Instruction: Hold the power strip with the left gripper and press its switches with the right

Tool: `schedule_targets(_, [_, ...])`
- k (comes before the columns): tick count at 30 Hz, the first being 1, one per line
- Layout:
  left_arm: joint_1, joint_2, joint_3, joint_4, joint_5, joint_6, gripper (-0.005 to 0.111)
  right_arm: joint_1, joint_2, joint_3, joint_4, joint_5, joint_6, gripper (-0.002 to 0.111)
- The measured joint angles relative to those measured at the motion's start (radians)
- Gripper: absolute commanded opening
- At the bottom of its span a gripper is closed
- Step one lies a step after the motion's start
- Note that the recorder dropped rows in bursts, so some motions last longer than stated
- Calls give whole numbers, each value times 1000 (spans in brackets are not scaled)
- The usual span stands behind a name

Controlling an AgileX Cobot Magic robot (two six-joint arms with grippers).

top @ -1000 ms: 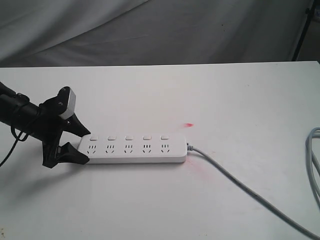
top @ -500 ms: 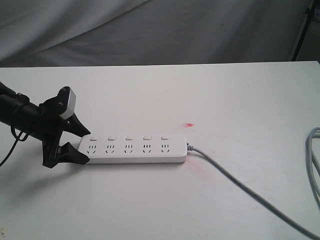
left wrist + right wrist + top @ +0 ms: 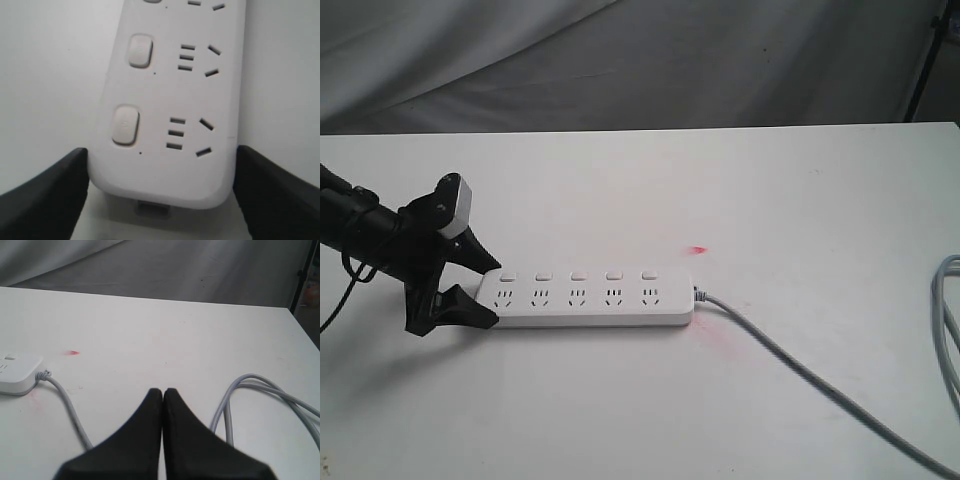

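Power strip (image 3: 585,298) lies flat on the white table (image 3: 770,180), long axis running left to right in the exterior view, sockets up. My left gripper (image 3: 490,292) is at its left end, one pointed black finger on the far long edge, the other on the near one. Left wrist view confirms: the two fingers (image 3: 45,200) press against opposite sides of the rounded end, so my left gripper (image 3: 161,154) is clamped on the power strip (image 3: 200,100). The switches (image 3: 577,273) sit in one row of five along the far edge, one above each socket set; from the left wrist I see two of the switches (image 3: 125,125) in full and the edge of a third. Nothing touches any of them. A grey cord (image 3: 820,385) leaves the strip's right end and runs toward the near right corner of the table, with more of it looped at the right edge. My right gripper (image 3: 162,392) does not appear in the exterior view. Its wrist view shows both fingers pressed together, tips meeting, holding nothing, above the table well apart from the strip's cord end (image 3: 15,372), with cord loops (image 3: 265,390) just beside it. Small red mark (image 3: 698,249) on the table beyond the strip's right end.
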Motion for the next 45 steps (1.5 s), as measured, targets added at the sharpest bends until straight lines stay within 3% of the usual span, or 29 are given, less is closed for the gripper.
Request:
schedule_targets(26, [0,0,0,0,0,0,0,0,0,0,0,-7,0,0])
schedule_targets(32, [0,0,0,0,0,0,0,0,0,0,0,-164,0,0])
schedule_targets(38, [0,0,0,0,0,0,0,0,0,0,0,-489,0,0])
schedule_targets(45, [0,0,0,0,0,0,0,0,0,0,0,-521,0,0])
